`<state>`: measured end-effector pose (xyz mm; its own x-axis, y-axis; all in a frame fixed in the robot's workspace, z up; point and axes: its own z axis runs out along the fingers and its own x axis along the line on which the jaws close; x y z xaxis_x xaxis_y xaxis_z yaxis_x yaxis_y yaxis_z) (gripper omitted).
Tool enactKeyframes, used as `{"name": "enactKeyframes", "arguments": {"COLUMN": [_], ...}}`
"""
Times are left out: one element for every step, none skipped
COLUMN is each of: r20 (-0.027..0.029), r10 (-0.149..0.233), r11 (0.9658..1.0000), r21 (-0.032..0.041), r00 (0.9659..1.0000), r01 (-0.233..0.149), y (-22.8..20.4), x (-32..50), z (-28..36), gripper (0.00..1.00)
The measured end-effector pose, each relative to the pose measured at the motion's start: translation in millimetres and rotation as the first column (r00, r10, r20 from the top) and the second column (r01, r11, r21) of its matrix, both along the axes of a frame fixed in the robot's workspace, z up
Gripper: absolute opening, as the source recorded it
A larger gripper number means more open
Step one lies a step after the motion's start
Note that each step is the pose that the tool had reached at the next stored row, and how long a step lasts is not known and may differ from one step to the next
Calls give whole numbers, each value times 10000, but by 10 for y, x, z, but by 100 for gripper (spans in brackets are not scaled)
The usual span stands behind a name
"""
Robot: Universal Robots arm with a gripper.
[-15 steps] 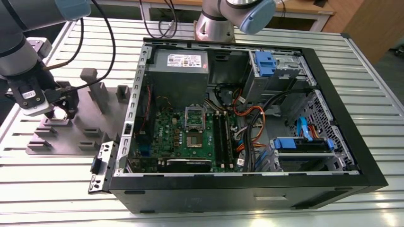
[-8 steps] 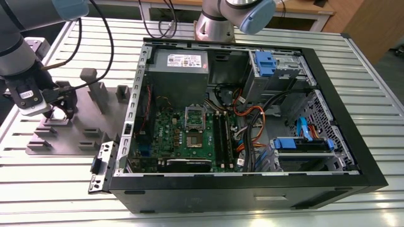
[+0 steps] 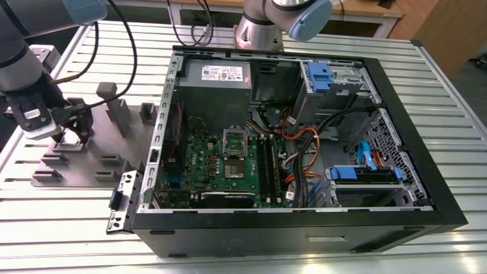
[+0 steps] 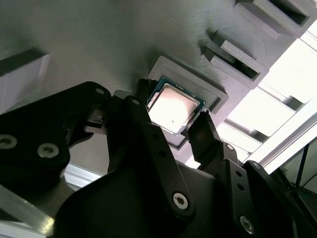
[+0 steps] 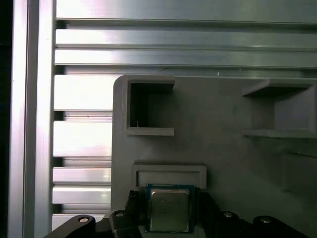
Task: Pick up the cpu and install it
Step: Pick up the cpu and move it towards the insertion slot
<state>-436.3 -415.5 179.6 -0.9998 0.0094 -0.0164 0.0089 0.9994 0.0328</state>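
Note:
The cpu (image 4: pixel 174 105), a small square chip with a silvery top, lies at a square recess of the grey fixture plate (image 4: pixel 99 44). My gripper (image 4: pixel 172 113) straddles it, with a black finger beside each of two opposite edges, not yet shut on it. The first wrist view shows the cpu (image 5: pixel 169 210) between the gripper (image 5: pixel 169 214) fingers. In the exterior view my gripper (image 3: pixel 70 137) reaches down onto the fixture plate (image 3: pixel 99 157) at that view's left, well apart from the green motherboard (image 3: pixel 228 165) inside the open computer case (image 3: pixel 304 228).
The fixture plate carries upright grey holders (image 3: pixel 114 105) and empty slots (image 5: pixel 148 111). A grey box with a white label (image 3: pixel 219 74), blue drive bays (image 3: pixel 320 77) and orange and black cables (image 3: pixel 304 140) crowd the case. A second arm's base (image 3: pixel 259 31) stands behind it on the slatted aluminium table (image 3: pixel 68 228).

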Motion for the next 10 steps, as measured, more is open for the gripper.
{"name": "enactKeyframes", "arguments": {"r20": [1, 1, 0, 1, 1, 1, 1, 1, 1, 1], "r10": [0, 0, 1, 0, 0, 0, 0, 0, 0, 0], "r11": [10000, 10000, 10000, 10000, 10000, 10000, 10000, 10000, 10000, 10000], "r21": [1, 0, 0, 0, 0, 0, 0, 0, 0, 0], "r00": [10000, 10000, 10000, 10000, 10000, 10000, 10000, 10000, 10000, 10000], "r01": [0, 0, -1, 0, 0, 0, 0, 0, 0, 0], "y": [0, 0, 0, 0, 0, 0, 0, 0, 0, 0], "x": [-1, -2, -2, -2, -2, -3, -3, -3, -3, -3], "z": [-1, -1, -1, -2, -2, -2, -2, -2, -2, -2], "gripper": [59, 59, 59, 58, 58, 58, 51, 51, 51, 51]}}
